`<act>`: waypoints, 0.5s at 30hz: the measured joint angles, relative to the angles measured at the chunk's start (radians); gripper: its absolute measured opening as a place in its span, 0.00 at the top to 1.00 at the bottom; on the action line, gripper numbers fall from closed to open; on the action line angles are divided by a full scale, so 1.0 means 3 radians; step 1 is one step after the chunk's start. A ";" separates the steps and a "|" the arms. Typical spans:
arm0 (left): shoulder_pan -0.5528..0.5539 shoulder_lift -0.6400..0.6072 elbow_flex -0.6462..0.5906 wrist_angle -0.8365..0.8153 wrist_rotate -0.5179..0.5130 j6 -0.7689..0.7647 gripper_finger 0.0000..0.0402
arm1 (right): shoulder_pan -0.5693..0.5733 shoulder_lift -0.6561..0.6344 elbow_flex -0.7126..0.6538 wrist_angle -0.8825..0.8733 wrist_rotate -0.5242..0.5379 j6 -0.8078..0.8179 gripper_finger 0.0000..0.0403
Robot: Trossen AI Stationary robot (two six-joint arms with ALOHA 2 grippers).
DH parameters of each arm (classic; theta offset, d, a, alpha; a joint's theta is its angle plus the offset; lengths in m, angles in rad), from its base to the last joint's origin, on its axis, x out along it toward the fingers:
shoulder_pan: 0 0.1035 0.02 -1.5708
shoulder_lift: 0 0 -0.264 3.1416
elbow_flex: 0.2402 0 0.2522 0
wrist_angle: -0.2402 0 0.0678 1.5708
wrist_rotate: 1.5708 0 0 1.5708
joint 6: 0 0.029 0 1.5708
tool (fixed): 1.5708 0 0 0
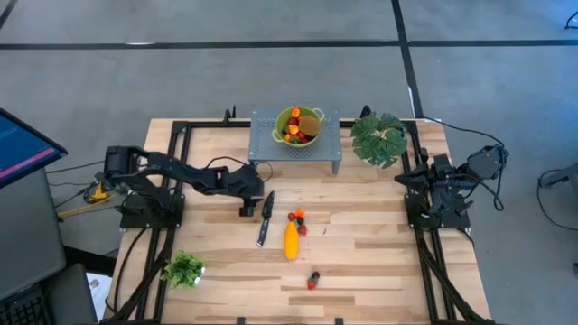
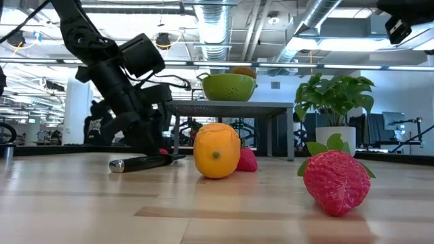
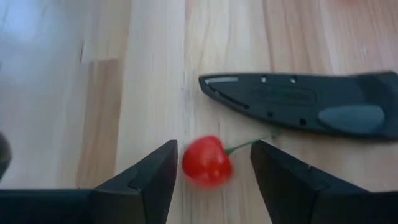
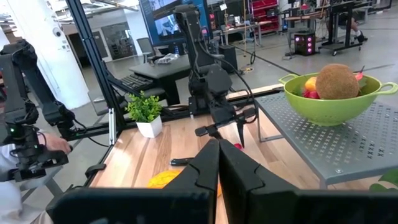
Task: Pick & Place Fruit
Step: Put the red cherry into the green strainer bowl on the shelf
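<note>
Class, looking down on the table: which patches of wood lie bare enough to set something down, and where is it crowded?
Bare: the stretch between the yellow fruit and the right arm's base; also between the small plant and the strawberry. Crowded: around the knife, left gripper and perforated stand.

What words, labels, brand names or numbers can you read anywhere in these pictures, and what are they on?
None can be read.
Monitor in the room behind the table: shows an image, any text too small to read.
Screen beside the table: coloured bands only, no legible text.
Knife, colander, yellow fruit, strawberry: no print or label visible.
</note>
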 joint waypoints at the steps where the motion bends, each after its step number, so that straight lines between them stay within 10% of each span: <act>1: 0.0000 0.0044 0.0001 0.0053 -0.0002 -0.0001 0.50 | 0.0000 0.0000 0.0000 0.0000 0.0000 -0.0001 0.99; 15: -0.0001 0.0155 0.0005 0.0184 0.0033 -0.0002 0.57 | 0.0001 0.0000 0.0000 0.0000 0.0000 -0.0001 0.99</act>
